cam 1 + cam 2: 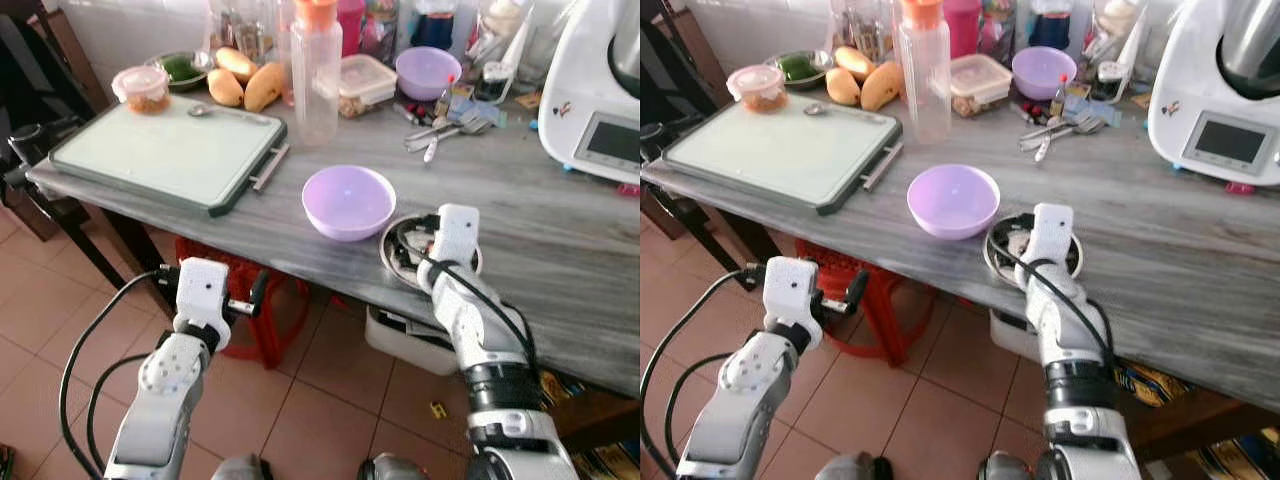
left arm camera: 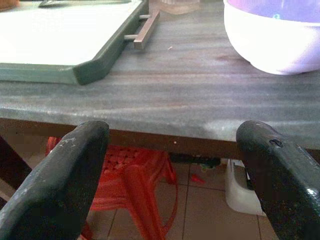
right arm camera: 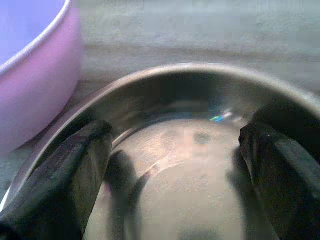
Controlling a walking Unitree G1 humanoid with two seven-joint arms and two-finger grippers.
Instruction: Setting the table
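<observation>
Right wrist view: right hand [image 3: 175,165] lowered into steel bowl [image 3: 200,100], fingers spread, nothing gripped. Bowl near desk [image 1: 560,250] edge, just beside purple bowl [image 1: 348,200]. Left hand [image 2: 175,165] unclenched, in front of desk edge. Risk judged: bowl nudged off edge, or against purple bowl, on closing.

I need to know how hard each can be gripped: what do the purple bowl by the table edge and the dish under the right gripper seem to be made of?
Purple bowl: probably plastic, an even matte lilac with only a soft sheen. Dish: looks like stainless steel, with a thin bright rim and mirror-like reflections inside. The right gripper has its fingers open inside it.
</observation>
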